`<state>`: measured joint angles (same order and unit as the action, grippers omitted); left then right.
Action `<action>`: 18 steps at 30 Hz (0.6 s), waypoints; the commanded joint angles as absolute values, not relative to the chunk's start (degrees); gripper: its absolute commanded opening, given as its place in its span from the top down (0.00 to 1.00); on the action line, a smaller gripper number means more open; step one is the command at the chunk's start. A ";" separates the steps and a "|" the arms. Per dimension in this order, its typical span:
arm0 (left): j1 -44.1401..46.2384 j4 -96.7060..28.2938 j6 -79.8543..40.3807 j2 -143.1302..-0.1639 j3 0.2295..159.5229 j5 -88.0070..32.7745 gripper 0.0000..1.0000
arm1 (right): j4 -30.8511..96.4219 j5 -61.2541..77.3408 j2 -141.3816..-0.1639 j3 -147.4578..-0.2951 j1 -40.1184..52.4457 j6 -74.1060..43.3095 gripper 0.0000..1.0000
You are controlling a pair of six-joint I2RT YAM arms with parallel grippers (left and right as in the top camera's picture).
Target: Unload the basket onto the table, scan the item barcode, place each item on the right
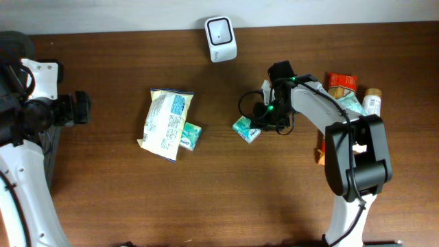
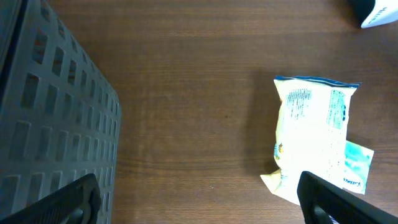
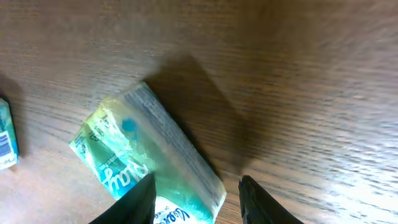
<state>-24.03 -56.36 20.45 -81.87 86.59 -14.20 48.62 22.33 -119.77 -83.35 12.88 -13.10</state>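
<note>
A small green tissue packet (image 1: 246, 129) lies on the wooden table just left of my right gripper (image 1: 264, 116). In the right wrist view the packet (image 3: 143, 165) sits tilted, mostly left of the gap between the fingers of the right gripper (image 3: 199, 202). The left finger overlaps it, and the right finger stands a little clear of its edge, so the jaws are open over its right edge. The white scanner (image 1: 221, 38) stands at the table's back edge. My left gripper (image 1: 81, 108) hangs wide open at the far left with nothing in it (image 2: 196, 205).
A yellow snack bag (image 1: 167, 123) with a second green packet (image 1: 191, 135) beside it lies left of centre. Several packets and a bottle (image 1: 372, 100) crowd the right side. A grey slotted basket (image 2: 50, 112) stands close to the left gripper.
</note>
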 commanded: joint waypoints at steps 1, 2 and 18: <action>-24.18 -56.27 21.32 -81.62 87.20 -14.81 0.01 | 49.76 24.47 -122.45 -82.91 12.78 -12.93 0.57; -24.18 -56.27 21.32 -81.62 87.20 -14.81 0.01 | 49.95 24.49 -122.48 -82.89 12.78 -12.93 0.57; -24.18 -56.27 21.32 -81.62 87.20 -14.81 0.01 | 64.42 25.30 -116.81 -94.83 11.55 -9.28 0.48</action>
